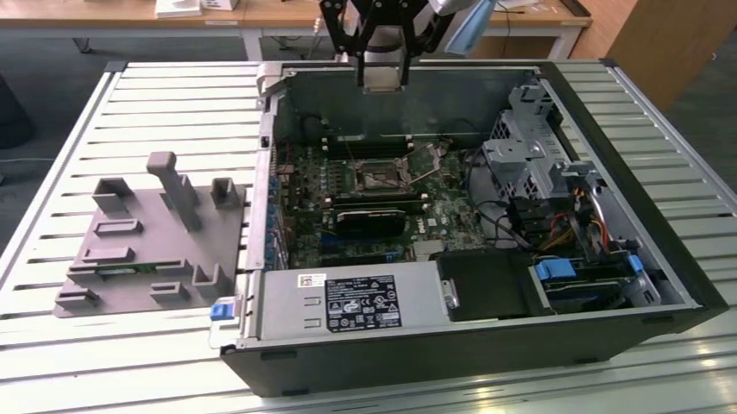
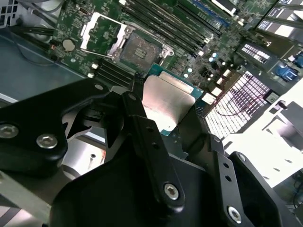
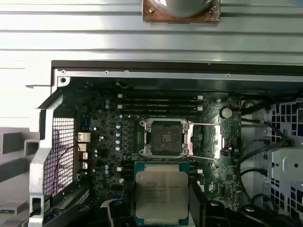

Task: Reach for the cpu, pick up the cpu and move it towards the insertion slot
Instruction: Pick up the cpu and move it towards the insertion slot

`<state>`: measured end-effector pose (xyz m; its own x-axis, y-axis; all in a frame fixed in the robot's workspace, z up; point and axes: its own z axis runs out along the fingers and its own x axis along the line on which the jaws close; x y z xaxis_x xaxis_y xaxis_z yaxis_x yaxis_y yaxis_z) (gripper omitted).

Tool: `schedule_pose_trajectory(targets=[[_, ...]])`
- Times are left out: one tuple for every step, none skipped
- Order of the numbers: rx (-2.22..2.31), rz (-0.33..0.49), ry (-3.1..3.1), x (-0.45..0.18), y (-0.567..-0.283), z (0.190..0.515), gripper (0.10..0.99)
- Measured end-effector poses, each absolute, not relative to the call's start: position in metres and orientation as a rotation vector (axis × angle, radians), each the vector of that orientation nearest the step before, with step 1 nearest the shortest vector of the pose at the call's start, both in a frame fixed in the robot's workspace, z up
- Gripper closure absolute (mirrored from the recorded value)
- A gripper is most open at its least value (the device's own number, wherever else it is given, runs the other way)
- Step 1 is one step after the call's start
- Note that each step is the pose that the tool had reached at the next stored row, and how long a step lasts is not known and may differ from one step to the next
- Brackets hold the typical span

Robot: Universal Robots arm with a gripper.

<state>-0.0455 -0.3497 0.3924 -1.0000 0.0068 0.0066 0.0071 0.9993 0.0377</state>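
My gripper (image 1: 384,79) hangs above the board in the open computer case, shut on the cpu (image 1: 384,69). In both wrist views the cpu (image 3: 162,193) (image 2: 166,100) shows as a silver square with a thin green edge, clamped between the two black fingers (image 2: 142,124). The insertion slot (image 1: 378,176) is a dark square socket in a silvery frame on the green board, with its metal lid swung open (image 3: 204,141). The cpu is held in the air, apart from the insertion slot (image 3: 165,138) (image 2: 138,48) and short of it.
A grey plastic tray (image 1: 138,250) with upright posts lies on the slatted table at the exterior view's left. Inside the case are a long black card (image 1: 368,221), memory slots (image 1: 366,143), a drive cage (image 1: 541,159) with cables and a power supply (image 1: 351,304).
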Motion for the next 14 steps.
schedule_pose_trajectory(targets=[[-0.011,-0.059,-3.135,-0.044,-0.349,0.392,0.545],[-0.011,-0.059,-3.135,-0.043,-0.349,0.392,0.545],[-0.011,-0.059,-3.135,-0.042,-0.348,0.392,0.545],[-0.011,-0.059,-3.135,-0.04,-0.348,0.392,0.545],[-0.011,-0.059,-3.135,-0.039,-0.348,0.392,0.545],[-0.011,-0.059,-3.135,-0.037,-0.347,0.392,0.545],[-0.011,-0.059,-3.135,-0.036,-0.347,0.392,0.545],[-0.011,-0.059,-3.135,-0.034,-0.347,0.392,0.545],[-0.011,-0.059,-3.135,-0.033,-0.346,0.392,0.545],[-0.011,-0.059,-3.135,-0.032,-0.346,0.391,0.545],[-0.011,-0.059,-3.135,-0.031,-0.346,0.391,0.545],[-0.011,-0.059,-3.135,-0.03,-0.346,0.391,0.545],[-0.011,-0.059,-3.135,-0.029,-0.346,0.391,0.545],[-0.011,-0.059,-3.135,-0.029,-0.346,0.391,0.545]])
